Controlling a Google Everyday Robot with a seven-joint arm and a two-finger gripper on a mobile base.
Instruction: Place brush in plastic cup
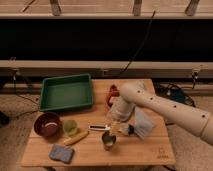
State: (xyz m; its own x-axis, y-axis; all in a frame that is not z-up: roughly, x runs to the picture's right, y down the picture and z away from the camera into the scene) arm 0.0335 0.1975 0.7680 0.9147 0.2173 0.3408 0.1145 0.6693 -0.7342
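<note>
The brush [103, 128] lies flat on the wooden table [150, 150], near its middle, just above the metal cup. Its white handle points left and its bristle end lies right, partly under the arm. The light-green plastic cup [70, 126] stands upright left of the brush, next to the maroon bowl [47, 124]. My gripper [117, 119] hangs from the white arm [165, 107] that reaches in from the right. It is low over the right part of the brush.
A green tray [66, 92] sits at the back left. A shiny metal cup [108, 140] stands in front of the brush. A yellow banana-shaped object [75, 138] and a blue sponge [61, 153] lie front left. A clear bag [143, 123] and a red object [112, 93] lie beside the arm.
</note>
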